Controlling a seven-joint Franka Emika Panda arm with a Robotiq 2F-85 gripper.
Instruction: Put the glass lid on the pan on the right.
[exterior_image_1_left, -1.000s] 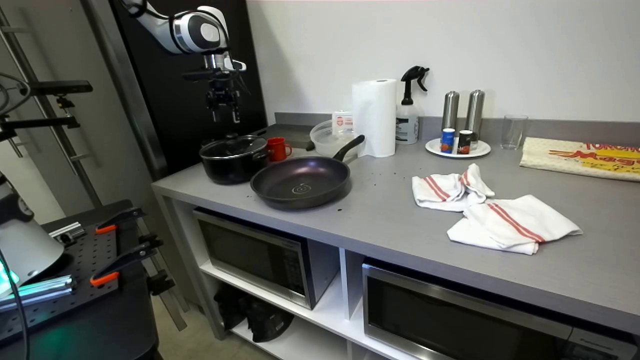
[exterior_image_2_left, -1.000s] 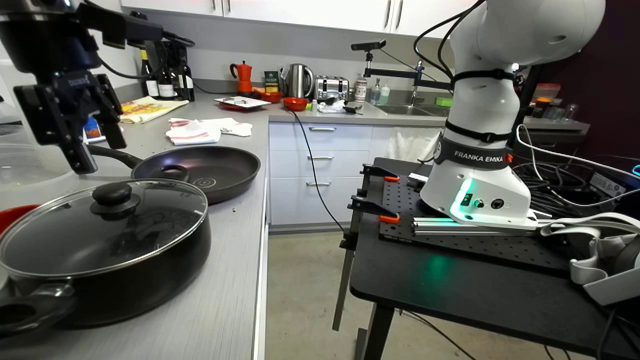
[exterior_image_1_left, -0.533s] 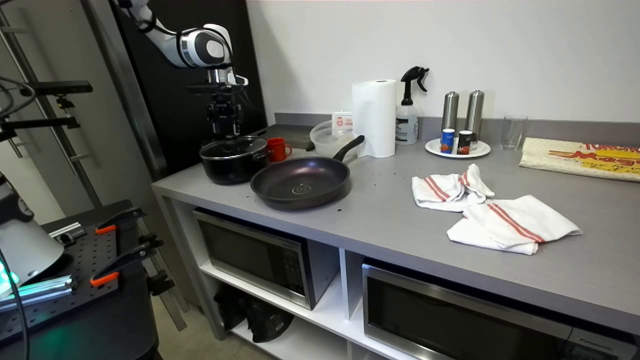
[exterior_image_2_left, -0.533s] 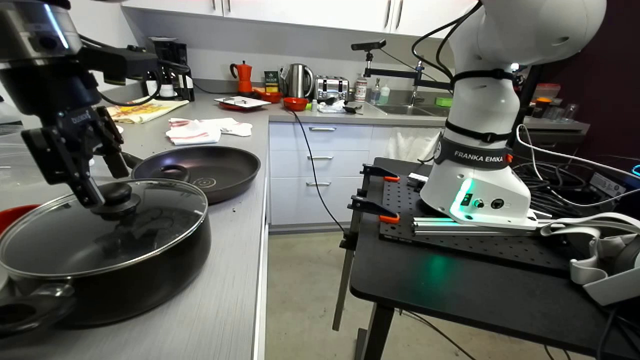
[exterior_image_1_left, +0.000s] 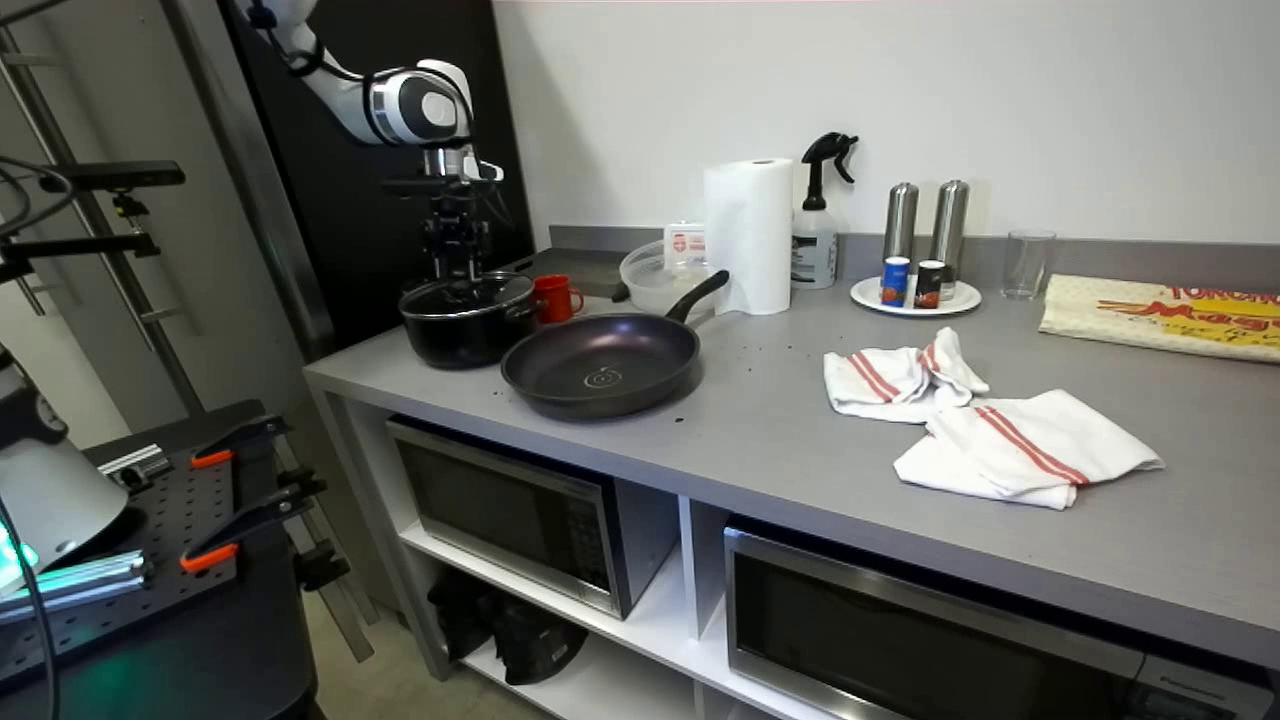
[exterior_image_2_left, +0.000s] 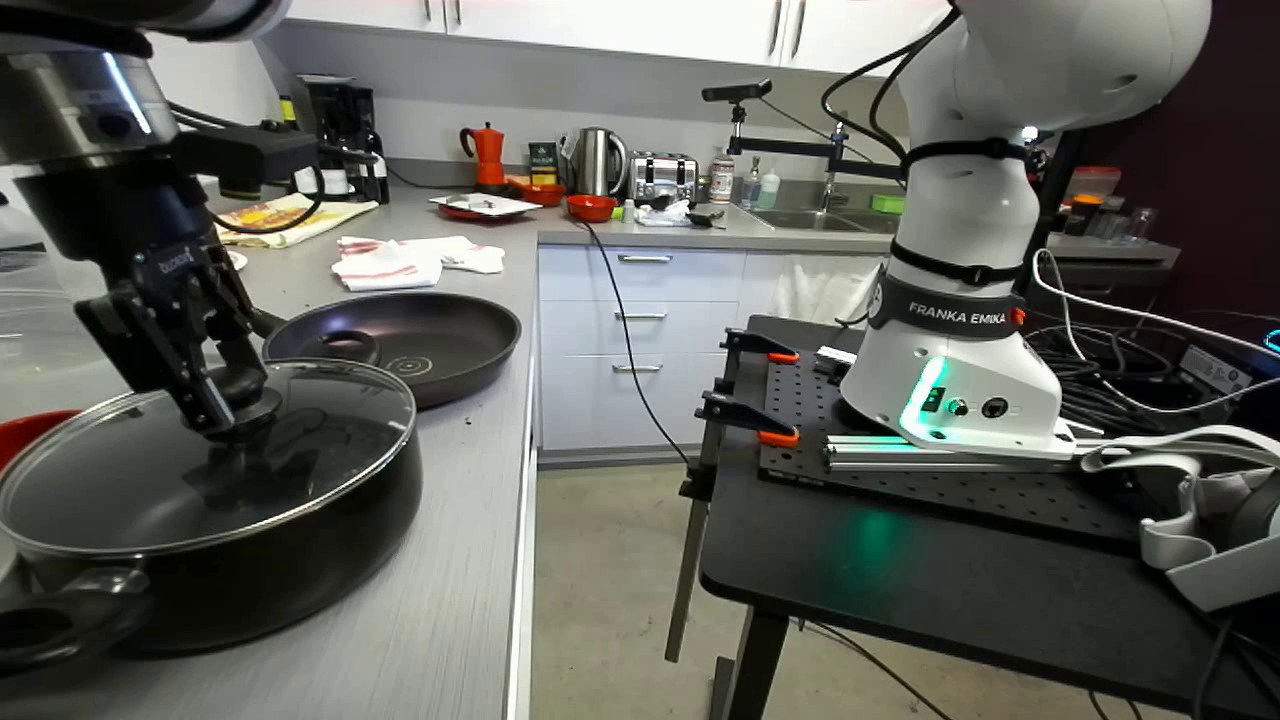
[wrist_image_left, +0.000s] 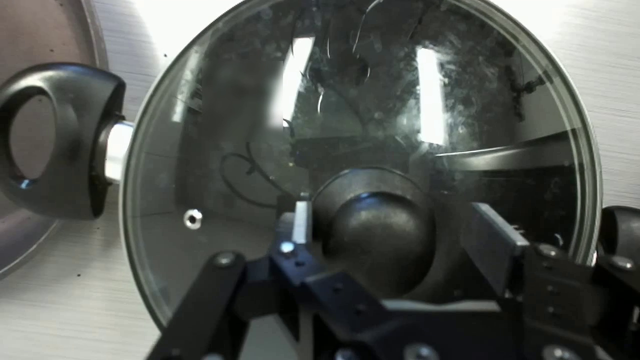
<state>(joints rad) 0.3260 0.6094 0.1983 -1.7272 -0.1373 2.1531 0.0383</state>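
The glass lid (wrist_image_left: 240, 165) is round and see-through with a dark knob (wrist_image_left: 377, 240) at its centre. It lies on the deeper black pot (exterior_image_2_left: 290, 570). In an exterior view the lid (exterior_image_2_left: 330, 440) sits level on the pot's rim. The wide shallow black frying pan (exterior_image_1_left: 610, 360) stands beside the pot, uncovered; its edge shows in the wrist view (wrist_image_left: 55, 30). My gripper (wrist_image_left: 397, 227) points down over the lid, open, with one finger on each side of the knob. In the wrist view, gaps show between the knob and both fingers, wider on the right.
A red mug (exterior_image_1_left: 556, 298) stands behind the pot and pan. A plastic bowl (exterior_image_1_left: 655, 275), a paper towel roll (exterior_image_1_left: 750, 235) and a spray bottle (exterior_image_1_left: 815, 240) stand further back. The pan's long handle (exterior_image_1_left: 698, 296) points towards the roll. White towels (exterior_image_1_left: 1020, 445) lie on the counter.
My gripper has come down from well above the lid to around its knob. Its fingers look nearer each other than before. The lid, pot and pan have not moved.
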